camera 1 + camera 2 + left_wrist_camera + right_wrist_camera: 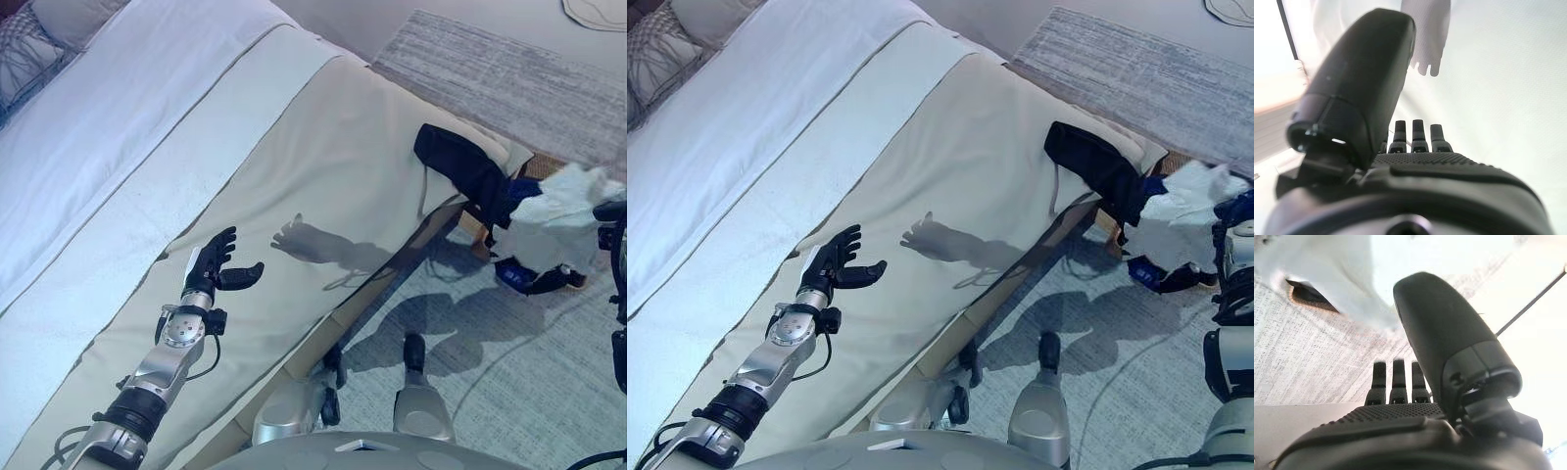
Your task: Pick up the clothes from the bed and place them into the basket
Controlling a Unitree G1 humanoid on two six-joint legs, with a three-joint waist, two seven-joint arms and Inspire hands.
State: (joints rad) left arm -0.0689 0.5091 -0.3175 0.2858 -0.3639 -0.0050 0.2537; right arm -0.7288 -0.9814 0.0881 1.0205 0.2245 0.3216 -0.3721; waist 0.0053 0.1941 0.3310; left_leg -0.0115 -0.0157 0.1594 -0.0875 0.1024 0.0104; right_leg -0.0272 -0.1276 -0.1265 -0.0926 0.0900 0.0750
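A black garment [465,166] lies on the bed's [323,147] far right corner and hangs over its edge towards the basket [545,164]. The wicker basket stands on the floor by that corner. It holds a white cloth [558,211] and a blue cloth [524,188], and a dark piece [529,277] hangs low at its front. My left hand [211,264] hovers open over the beige cover, well left of the black garment. In the right wrist view my right hand [1400,426] is open, fingers straight, over the rug and a white cloth [1352,274].
Pillows [29,44] lie at the bed's head, upper left, beside a white sheet [118,108]. A grey striped rug [509,69] lies beyond the bed. A pale rug [509,382] covers the floor along the bed's near side, up to the basket.
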